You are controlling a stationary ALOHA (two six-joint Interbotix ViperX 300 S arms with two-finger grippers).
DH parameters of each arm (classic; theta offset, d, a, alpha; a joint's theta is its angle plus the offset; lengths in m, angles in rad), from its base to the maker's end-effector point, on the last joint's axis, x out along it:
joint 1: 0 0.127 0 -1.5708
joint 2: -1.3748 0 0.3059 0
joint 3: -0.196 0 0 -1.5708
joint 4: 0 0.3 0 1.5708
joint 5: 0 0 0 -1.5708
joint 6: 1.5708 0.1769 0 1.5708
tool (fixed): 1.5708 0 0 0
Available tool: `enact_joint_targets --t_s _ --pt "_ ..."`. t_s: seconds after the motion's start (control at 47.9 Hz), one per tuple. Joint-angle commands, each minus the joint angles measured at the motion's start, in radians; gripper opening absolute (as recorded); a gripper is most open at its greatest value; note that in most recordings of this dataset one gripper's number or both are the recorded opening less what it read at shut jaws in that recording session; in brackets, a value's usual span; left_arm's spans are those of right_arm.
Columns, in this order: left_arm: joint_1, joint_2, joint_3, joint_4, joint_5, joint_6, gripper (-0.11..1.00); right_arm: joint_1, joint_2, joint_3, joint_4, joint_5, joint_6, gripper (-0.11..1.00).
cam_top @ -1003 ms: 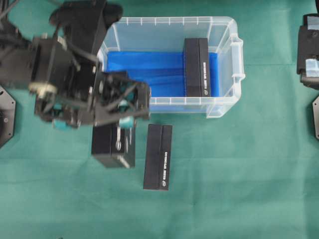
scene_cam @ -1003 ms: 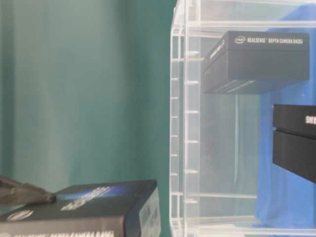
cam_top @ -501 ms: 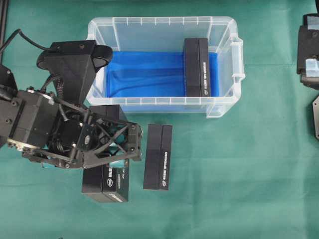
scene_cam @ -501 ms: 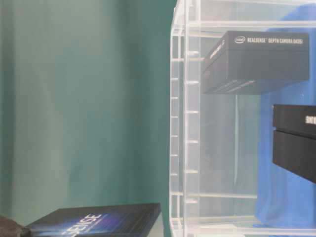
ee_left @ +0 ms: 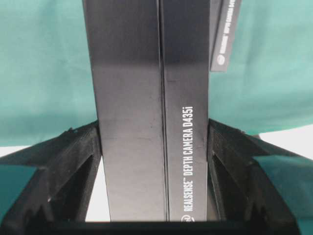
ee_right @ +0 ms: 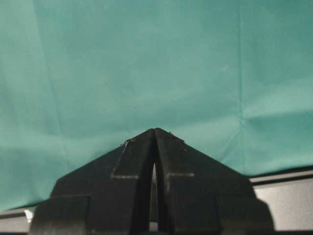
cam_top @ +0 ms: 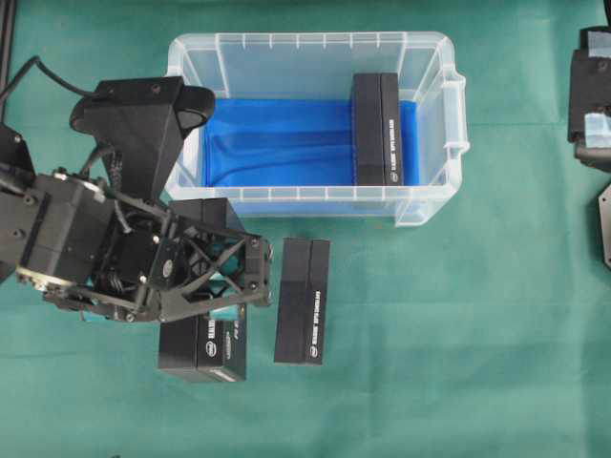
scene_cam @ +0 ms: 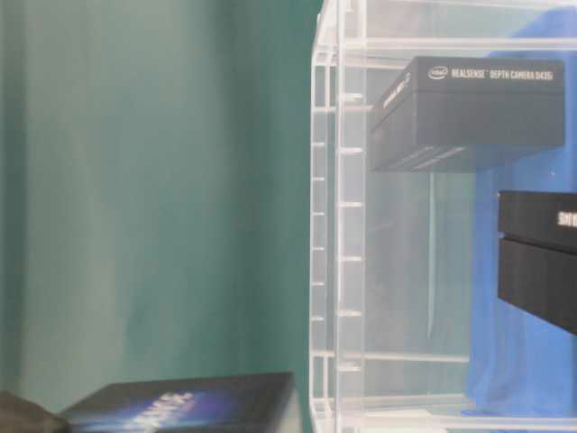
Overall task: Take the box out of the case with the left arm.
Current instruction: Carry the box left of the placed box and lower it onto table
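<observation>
Overhead: a second ago my left pincer (cam_top: 224, 303) hung at the near wall of the case (cam_top: 434, 57), with the box (cam_top: 205, 345) under it just outside the rim. Half a second ago it had already swung toward the near left of the desk (cam_top: 458, 363), and since then it has hardly shifted. The box now lies apart from the case, just left of a second box (cam_top: 303, 301) that lies flat on the cloth. A third box (cam_top: 377, 129) stands inside the case against its right end, on the blue lining. The right arm (cam_top: 592, 95) sits parked at the far right edge.

Table-level: the held box (scene_cam: 189, 401) shows lower in the picture than it did a second ago, but it has been moved sideways, not brought down. The case wall and the box behind it look unchanged.

Left wrist: my pincer is clamped on the box, a pad (ee_left: 85, 166) pressed to each long side, green cloth beyond.

Right wrist: my right pincer (ee_right: 154, 147) has its tips together, holding nothing, above bare cloth.

So I judge the box is out of the case; what remains is to bring it down and let it go on the desk
</observation>
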Motion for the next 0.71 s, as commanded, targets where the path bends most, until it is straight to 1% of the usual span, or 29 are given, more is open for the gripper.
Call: enact_joint_targets --t_s 0.0,0.397,0.522,0.69 --pt "-0.011 -0.021 0.009 0.008 -0.015 -0.003 0.60 -0.002 -0.002 -0.011 0.000 -0.005 -0.002 0.02" --pt "-0.032 0.003 0.206 0.017 -0.178 -0.009 0.60 -0.002 -0.002 -0.009 0.000 -0.005 -0.002 0.02" --pt "-0.034 0.006 0.267 0.038 -0.222 -0.011 0.60 0.000 -0.002 -0.009 0.000 -0.005 -0.002 0.02" --pt "-0.035 0.011 0.364 0.040 -0.291 -0.011 0.60 -0.002 -0.002 -0.009 0.000 -0.005 -0.002 0.02"
